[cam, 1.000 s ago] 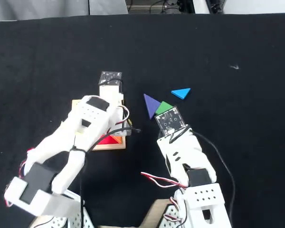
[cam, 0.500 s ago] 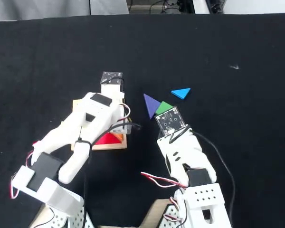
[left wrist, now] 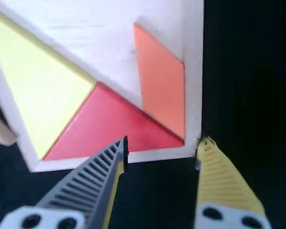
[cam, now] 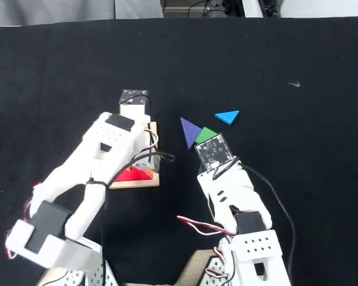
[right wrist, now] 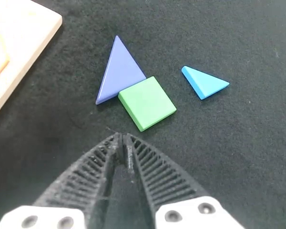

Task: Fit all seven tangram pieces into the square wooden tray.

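Tray (cam: pixel 137 184), left of centre in the high view, holds yellow triangle (left wrist: pixel 43 86), red triangle (left wrist: pixel 114 124) and orange parallelogram (left wrist: pixel 159 90) beneath your spread left hand (left wrist: pixel 164 143), while purple triangle (right wrist: pixel 118 71), green square (right wrist: pixel 147 102) and blue triangle (right wrist: pixel 205 82) wait on the worktop (cam: pixel 298 179) just ahead of your pressed-together right hand (right wrist: pixel 122 138), probably next.

We see left arm (cam: pixel 98 164) and right arm (cam: pixel 232 193) in white plastic with black motors (cam: pixel 48 220) and red cables (cam: pixel 194 222). The left pincer (left wrist: pixel 164 143) is ridged grey and yellow, the right pincer (right wrist: pixel 121 138) ridged black.
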You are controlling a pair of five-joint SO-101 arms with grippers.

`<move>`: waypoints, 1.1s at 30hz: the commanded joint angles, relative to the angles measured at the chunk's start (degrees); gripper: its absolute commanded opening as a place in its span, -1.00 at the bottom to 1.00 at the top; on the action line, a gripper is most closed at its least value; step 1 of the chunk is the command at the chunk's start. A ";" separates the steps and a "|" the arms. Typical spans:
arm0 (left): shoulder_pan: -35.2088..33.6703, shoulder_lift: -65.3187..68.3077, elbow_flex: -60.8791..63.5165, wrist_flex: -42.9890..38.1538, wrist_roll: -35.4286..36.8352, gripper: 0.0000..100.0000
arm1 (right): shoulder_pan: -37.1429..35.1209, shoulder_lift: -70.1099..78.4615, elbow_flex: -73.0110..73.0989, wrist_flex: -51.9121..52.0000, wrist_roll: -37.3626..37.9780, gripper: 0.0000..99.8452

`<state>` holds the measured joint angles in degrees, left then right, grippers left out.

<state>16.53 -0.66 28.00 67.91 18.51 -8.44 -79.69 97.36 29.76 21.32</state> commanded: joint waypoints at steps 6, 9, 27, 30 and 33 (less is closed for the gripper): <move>-17.45 -25.49 -5.49 18.11 -8.70 -0.52 | -0.79 -1.10 -0.22 -1.23 0.44 -0.98; -21.05 -32.97 -5.14 19.96 -8.79 -0.52 | -0.79 -1.10 -0.22 -1.23 0.44 -0.98; -33.89 -59.52 39.25 -7.03 -16.44 -0.52 | -0.79 -1.10 -0.48 -0.88 0.44 -0.98; -33.80 -60.40 43.38 -7.47 -16.62 -0.52 | -0.79 -1.10 -0.48 -0.88 0.44 -0.98; -33.54 -62.15 47.87 -8.18 -18.99 -0.52 | -0.79 -1.10 -0.48 -0.88 0.44 -0.98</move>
<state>-16.79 -60.44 72.48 61.41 2.33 -8.44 -79.69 97.36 29.76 21.32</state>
